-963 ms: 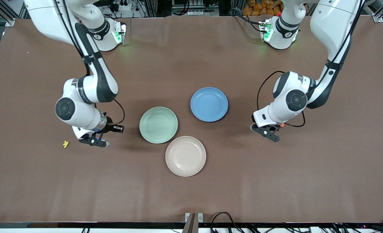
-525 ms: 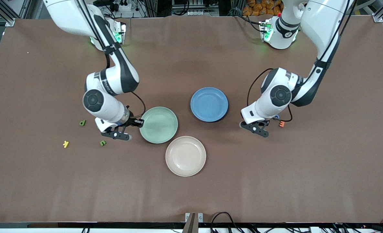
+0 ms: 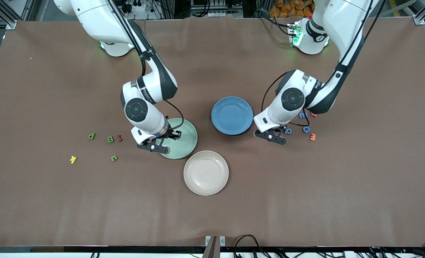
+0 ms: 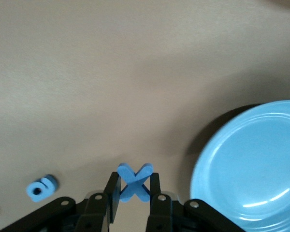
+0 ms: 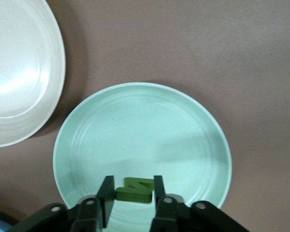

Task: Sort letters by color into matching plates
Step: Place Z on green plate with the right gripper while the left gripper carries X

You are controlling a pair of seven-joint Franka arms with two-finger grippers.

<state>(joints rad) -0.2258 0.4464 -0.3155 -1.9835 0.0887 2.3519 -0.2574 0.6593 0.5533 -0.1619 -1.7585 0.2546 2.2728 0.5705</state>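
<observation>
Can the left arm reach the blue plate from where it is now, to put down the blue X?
Probably yes. The left tool holds the blue X just beside the blue plate, over bare table, and nothing stands between them. The plate looks empty.

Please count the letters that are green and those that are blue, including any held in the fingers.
Green letters: 4, 3 lying loose, 1 in the right gripper
Blue letters: 4, 3 lying loose, 1 in the left gripper
Total: 8
</observation>
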